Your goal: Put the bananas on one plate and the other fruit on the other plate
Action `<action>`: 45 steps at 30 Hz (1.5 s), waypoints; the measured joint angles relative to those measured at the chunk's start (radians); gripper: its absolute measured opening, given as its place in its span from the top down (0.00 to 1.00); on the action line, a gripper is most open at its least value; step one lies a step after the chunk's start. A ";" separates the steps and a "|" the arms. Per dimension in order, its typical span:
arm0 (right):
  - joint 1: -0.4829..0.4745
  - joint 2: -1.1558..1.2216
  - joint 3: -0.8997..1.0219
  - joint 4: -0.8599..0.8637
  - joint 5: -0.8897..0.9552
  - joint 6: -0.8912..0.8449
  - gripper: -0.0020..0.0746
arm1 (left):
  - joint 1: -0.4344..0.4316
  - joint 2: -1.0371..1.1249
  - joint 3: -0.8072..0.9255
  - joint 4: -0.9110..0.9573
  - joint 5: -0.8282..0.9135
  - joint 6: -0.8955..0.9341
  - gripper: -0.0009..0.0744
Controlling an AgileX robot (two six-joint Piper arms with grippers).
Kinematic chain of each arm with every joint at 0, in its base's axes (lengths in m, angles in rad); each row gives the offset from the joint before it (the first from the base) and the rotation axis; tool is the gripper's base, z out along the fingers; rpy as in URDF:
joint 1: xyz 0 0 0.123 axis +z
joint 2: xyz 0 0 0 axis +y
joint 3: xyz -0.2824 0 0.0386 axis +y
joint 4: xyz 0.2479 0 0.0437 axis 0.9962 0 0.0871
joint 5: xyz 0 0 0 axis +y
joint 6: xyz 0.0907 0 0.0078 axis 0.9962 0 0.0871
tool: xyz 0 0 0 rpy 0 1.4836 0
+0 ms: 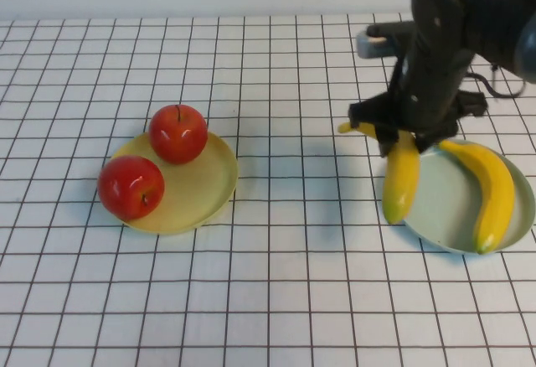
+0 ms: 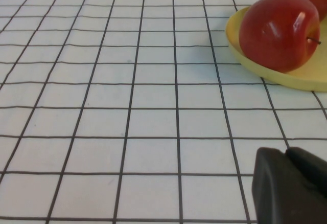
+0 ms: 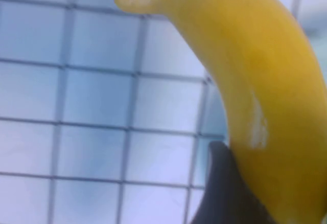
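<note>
My right gripper (image 1: 406, 139) is shut on one banana (image 1: 401, 184) near its stem end. The banana's lower end hangs over the left rim of the pale blue-green plate (image 1: 448, 208). In the right wrist view a dark finger (image 3: 225, 193) presses against this banana (image 3: 255, 81). A second banana (image 1: 494, 187) lies along the plate's right side. Two red apples (image 1: 177, 132) (image 1: 131, 186) sit on the yellow plate (image 1: 201, 187). My left gripper (image 2: 286, 155) is shut and empty, low over the table a short way from the yellow plate (image 2: 291, 78); it is out of the high view.
The table is covered by a white cloth with a black grid (image 1: 276, 283). The right arm's dark body (image 1: 469, 23) reaches in from the back right.
</note>
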 joint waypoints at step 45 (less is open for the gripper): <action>-0.109 -1.070 1.127 -0.259 -1.305 0.044 0.99 | 0.000 0.000 0.000 0.000 0.000 0.000 0.99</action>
